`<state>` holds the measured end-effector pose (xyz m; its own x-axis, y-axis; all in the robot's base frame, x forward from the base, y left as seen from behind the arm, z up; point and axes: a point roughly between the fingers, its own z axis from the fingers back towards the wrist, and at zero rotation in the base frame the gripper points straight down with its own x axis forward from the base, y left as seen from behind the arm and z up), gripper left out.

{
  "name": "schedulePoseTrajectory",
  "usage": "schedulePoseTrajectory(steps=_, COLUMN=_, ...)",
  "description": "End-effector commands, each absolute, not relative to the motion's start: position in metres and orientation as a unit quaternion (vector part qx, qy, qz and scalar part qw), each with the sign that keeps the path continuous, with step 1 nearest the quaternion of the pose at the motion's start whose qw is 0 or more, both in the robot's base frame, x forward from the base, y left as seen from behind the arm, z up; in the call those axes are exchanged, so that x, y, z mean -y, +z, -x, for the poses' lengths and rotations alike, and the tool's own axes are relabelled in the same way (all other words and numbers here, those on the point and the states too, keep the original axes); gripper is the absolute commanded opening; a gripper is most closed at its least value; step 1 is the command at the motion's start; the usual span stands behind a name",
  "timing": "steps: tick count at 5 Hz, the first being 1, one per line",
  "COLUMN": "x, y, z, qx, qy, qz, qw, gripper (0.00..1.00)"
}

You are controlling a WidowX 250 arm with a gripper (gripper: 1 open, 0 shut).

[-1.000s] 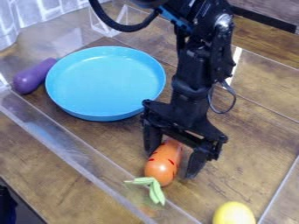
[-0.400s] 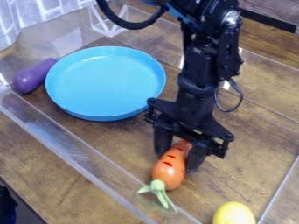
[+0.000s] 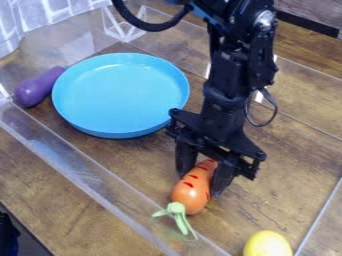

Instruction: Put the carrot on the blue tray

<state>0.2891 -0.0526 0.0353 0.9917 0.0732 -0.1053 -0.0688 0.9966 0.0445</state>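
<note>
Camera: carrot leaf-end toward viewer

Lab tabletop: robot arm, toy vegetables.

Single black arm enters from 12 o'clock at the top edge and drops near-vertically to centre-right, wrist pointing straight down, cables looping off its side toward 3 o'clock. Gripper sits at about 5 o'clock of frame centre, low over the tabletop. Fingers are open, straddling the narrow end of the carrot.
</note>
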Motion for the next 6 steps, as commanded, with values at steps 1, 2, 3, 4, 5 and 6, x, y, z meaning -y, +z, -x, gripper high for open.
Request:
schedulePoseTrajectory(steps=1, x=0.051, y=0.040, z=-0.297, qx=-0.032, qy=0.012, qz=-0.018, qw=0.999, gripper=0.00)
schedulePoseTrajectory(steps=2, x=0.051, y=0.034, z=-0.294, qx=-0.035, qy=-0.017, qz=-0.019, qw=0.999, gripper=0.00)
schedulePoseTrajectory(steps=3, x=0.053, y=0.027, z=-0.292, qx=-0.037, qy=-0.044, qz=-0.019, qw=0.998, gripper=0.00)
schedulePoseTrajectory(steps=4, x=0.041, y=0.028, z=-0.297, qx=-0.042, qy=-0.011, qz=-0.018, qw=0.999, gripper=1.00)
schedulePoseTrajectory(steps=5, x=0.054, y=0.028, z=-0.293, qx=-0.042, qy=-0.019, qz=-0.021, qw=0.999, gripper=0.00)
schedulePoseTrajectory(steps=6, x=0.065, y=0.029, z=-0.287, qx=-0.036, qy=-0.027, qz=-0.027, qw=0.999, gripper=0.00)
